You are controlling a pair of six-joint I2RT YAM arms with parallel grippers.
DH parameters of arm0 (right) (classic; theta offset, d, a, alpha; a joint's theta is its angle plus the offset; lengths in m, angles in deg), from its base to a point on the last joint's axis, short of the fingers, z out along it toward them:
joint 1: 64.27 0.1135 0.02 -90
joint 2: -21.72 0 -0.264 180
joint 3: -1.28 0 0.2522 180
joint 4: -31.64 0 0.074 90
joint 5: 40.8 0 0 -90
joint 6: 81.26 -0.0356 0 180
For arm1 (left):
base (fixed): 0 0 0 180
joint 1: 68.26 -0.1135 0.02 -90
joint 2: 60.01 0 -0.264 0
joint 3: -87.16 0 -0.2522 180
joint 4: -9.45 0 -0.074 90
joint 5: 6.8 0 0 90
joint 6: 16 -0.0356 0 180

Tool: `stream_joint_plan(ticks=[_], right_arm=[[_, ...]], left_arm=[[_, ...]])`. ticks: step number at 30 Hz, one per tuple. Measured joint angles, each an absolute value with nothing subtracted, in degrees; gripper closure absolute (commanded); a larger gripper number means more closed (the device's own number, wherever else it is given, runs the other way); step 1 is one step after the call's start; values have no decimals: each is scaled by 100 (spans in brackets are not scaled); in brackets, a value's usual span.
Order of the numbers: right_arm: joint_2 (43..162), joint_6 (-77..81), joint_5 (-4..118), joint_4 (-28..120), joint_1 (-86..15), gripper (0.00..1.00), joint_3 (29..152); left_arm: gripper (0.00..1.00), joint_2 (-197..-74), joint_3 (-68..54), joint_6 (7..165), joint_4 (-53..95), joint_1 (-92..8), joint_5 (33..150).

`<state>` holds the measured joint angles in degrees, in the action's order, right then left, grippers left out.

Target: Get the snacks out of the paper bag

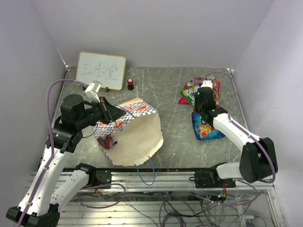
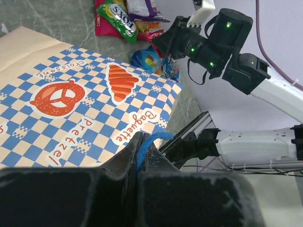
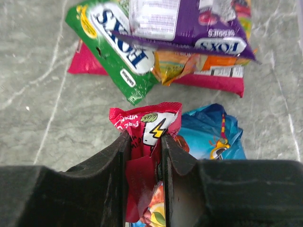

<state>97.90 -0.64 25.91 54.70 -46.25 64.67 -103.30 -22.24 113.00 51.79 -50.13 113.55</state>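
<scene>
Grey marbled tabletop, lilac walls. Cream paper bag with blue checkered band lies left, left gripper pinching its blue cord handle. Right gripper clamps crinkly red foil packet near glossy snack pile.

Small yellow-framed whiteboard bearing blue handwriting, leaning at the far left wall. Small red-and-black knob, upright, just beside its right edge. Grey marbled tabletop. Pale lilac walls. Loose cables along the near edge.
</scene>
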Motion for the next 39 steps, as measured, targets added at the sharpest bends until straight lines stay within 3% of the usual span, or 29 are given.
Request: stream_joint_plan(ticks=[12,14,17,18,21,29,34,39], right_arm=[[10323,97,2344,5031,-4791,100,5948],[10467,108,2292,4928,-4800,89,5927],[10592,104,2261,4886,-4813,56,5927],[10596,104,2263,4904,-4813,49,5929],[10524,137,2368,5020,-4819,41,5975],[9302,349,3157,5516,-4819,38,6488],[8671,334,4281,5477,-4736,38,6915],[8135,288,5229,5158,-3643,38,6567]], left_arm=[[93,-10669,-2169,10896,5146,-5013,11550],[93,-10695,-2169,10896,5112,-5013,11609],[93,-10717,-2148,10887,5153,-5013,11661],[93,-10717,-2126,10879,5186,-5013,11661],[93,-10710,-2010,10817,5302,-5013,11648],[93,-10878,-1560,10616,5566,-5013,11626],[93,-10865,-1577,10634,5573,-5013,11583],[93,-10857,-1656,10815,5494,-5013,11583]])
